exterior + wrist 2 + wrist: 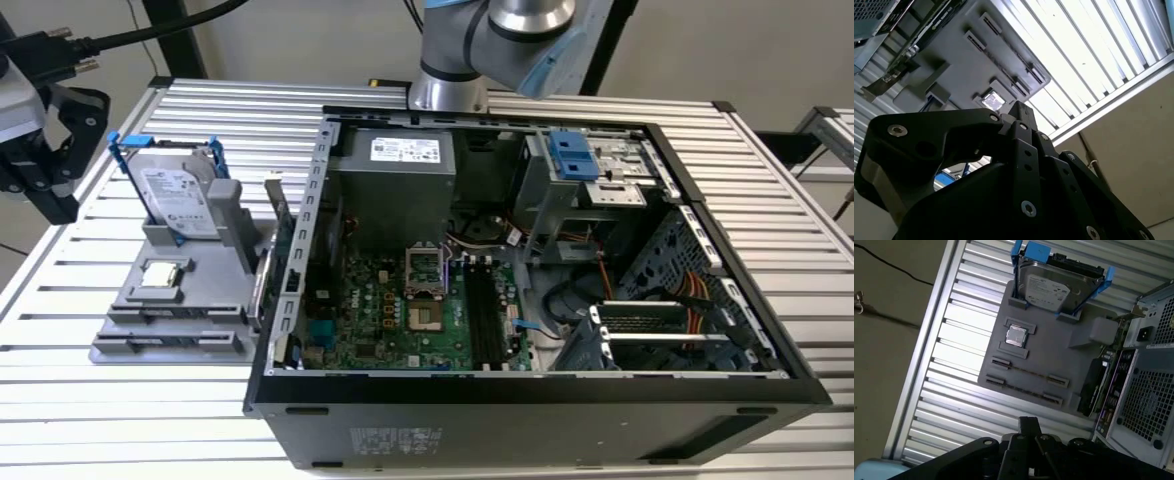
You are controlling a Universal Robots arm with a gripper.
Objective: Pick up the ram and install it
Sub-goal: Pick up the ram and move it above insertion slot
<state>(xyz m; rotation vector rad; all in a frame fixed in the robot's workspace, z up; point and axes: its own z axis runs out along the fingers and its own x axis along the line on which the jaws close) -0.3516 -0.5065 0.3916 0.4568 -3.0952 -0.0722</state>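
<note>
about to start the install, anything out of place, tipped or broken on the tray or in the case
Nothing stands out. The hard drive stands in its holder on the grey tray, the processor lies flat in its recess, and nothing looks spilled or broken in the open computer case.

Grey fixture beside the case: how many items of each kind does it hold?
On the fixture:
Hard drive: 1
Processor chip: 1
Card: 1
Ram: 2, seen edge-on in the long holders
Total: 5
</note>
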